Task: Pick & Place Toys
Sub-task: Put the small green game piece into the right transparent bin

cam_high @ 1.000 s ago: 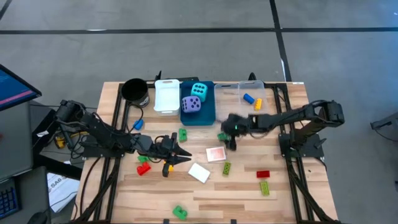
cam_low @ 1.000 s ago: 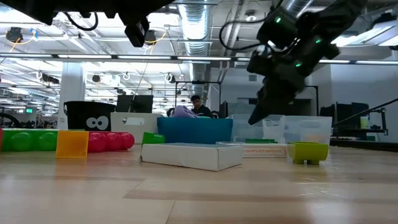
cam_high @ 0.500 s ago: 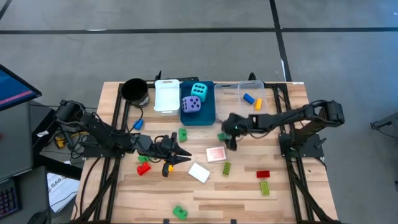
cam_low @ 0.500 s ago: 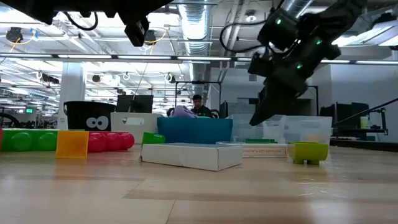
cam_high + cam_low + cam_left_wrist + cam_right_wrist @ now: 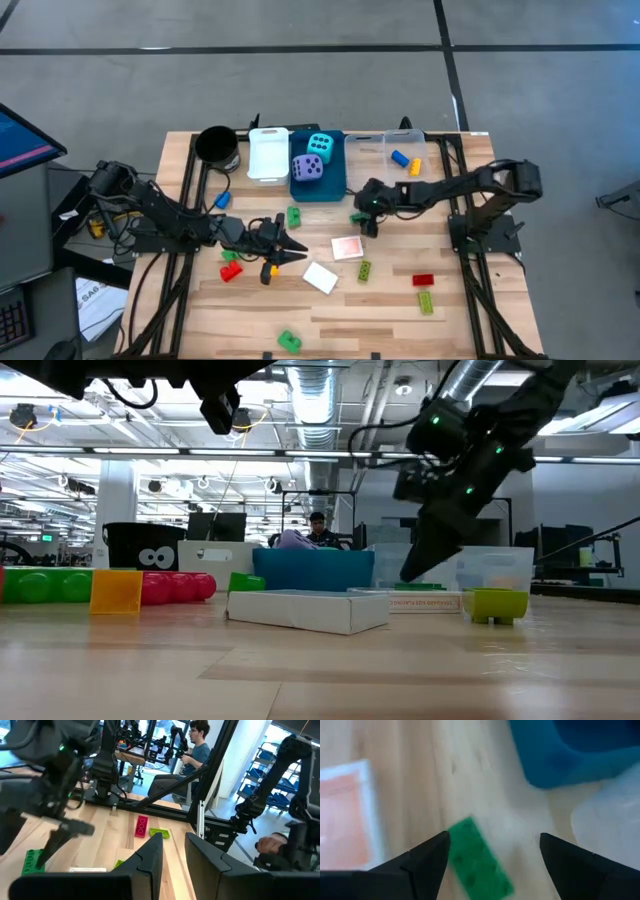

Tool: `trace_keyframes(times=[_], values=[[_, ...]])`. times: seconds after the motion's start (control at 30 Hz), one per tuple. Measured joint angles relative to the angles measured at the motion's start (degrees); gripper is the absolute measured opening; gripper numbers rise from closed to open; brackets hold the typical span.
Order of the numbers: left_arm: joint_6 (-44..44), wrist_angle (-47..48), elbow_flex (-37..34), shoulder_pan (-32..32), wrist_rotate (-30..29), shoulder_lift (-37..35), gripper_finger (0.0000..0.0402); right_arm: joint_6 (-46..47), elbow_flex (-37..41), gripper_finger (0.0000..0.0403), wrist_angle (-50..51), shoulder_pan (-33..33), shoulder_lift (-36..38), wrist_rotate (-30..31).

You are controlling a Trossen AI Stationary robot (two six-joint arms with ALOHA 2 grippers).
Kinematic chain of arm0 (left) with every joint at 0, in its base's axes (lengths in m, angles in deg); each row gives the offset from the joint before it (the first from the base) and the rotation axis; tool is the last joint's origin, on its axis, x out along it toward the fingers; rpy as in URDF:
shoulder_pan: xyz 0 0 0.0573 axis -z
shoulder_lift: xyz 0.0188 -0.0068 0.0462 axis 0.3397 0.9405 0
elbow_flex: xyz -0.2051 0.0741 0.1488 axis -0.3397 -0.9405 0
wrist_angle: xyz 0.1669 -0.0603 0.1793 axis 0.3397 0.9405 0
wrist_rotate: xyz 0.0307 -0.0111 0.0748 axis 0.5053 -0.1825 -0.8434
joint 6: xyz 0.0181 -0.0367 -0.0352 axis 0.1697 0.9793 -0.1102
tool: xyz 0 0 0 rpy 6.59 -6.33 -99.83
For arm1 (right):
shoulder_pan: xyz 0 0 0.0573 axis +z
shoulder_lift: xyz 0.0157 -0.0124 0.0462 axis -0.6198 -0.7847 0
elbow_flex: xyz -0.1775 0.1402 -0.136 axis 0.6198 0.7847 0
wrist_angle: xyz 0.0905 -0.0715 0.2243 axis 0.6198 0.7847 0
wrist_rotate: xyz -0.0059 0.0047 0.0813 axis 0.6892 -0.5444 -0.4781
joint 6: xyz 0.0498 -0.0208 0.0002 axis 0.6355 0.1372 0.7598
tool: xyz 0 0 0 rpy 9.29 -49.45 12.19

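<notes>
We are hovering the right gripper (image 5: pixel 492 852), jaws wide and empty, over 1 green brick (image 5: pixel 479 861); the left gripper (image 5: pixel 290 249) is waiting nearly closed, empty.

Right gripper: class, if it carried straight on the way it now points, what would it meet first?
Probably the green brick lying on the table between its open fingers; the right gripper points down at it, though its height above it is unclear.

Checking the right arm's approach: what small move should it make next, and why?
Probably lower straight down: the right gripper is open above the green brick, which lies slanted on the table by the blue bin, nearer one finger.
</notes>
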Motion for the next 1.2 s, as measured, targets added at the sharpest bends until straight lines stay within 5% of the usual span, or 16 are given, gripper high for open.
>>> trace_keyframes(times=[0.33, 1.2], values=[[0.0, 0.77, 0.0, -0.11, 0.96, -1.69, 0.0076, -0.05, -0.51, 0.0301, -9.54, 0.6, -7.99, -3.6], [0.02, 2.55, 0.02, -0.1, 1.07, -1.95, 0.0076, 0.49, 0.34, 0.0302, -10.53, 3.03, 1.15, -4.83]])
